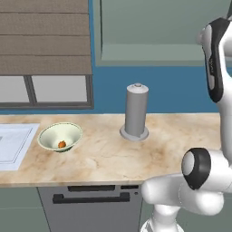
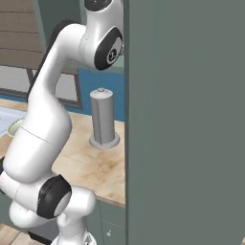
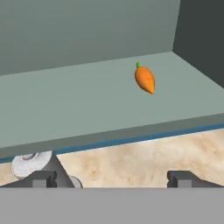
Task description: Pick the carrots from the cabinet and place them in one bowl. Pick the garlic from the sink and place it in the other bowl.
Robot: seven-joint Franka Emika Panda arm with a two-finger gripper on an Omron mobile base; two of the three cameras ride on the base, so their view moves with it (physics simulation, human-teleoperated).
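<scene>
One orange carrot with a green top lies on the pale floor of the cabinet, toward its right rear corner. My gripper is open and holds nothing; it sits in front of the shelf edge, below and left of this carrot. Its fingertips stand wide apart. A second carrot lies inside the shallow cream-green bowl on the counter left of centre. The cabinet hangs above the counter, and the sink lies at the far left. The garlic and the other bowl are out of view.
A grey paper-towel roll stands upright on the marble counter below the cabinet; its base sits under the shelf edge. The open cabinet door blocks the right side. A window with blinds is at the back left.
</scene>
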